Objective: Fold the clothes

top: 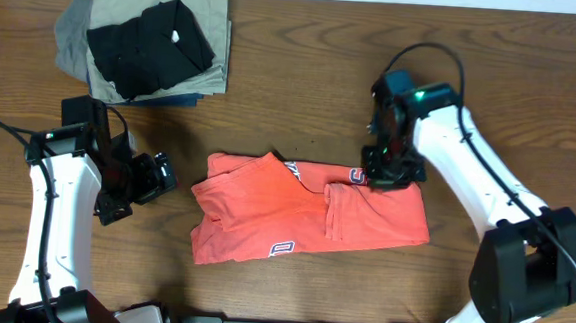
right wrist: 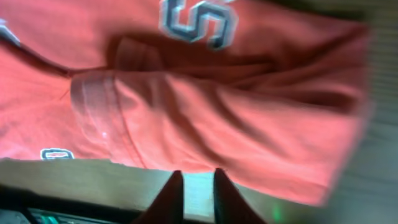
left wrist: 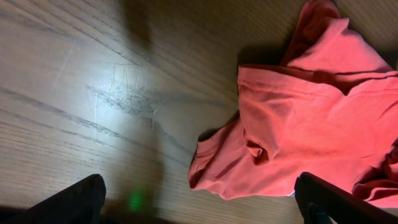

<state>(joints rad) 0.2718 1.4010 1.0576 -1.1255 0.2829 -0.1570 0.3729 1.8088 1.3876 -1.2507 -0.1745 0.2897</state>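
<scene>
The coral-red cotton T-shirt with white-outlined lettering [top: 310, 215] lies partly folded at the centre of the brown wooden table [top: 303, 72], its long axis running left to right. The right gripper [top: 385, 173] sits on the shirt's far right corner. Its 2 fingers are drawn narrow at the cloth edge, and whether they pinch fabric cannot be told. The left gripper [top: 155, 177] hangs spread wide just beside the shirt's left end, apart from it. Each arm is nearer its own end, so a lengthwise fold likely falls to the right.
</scene>
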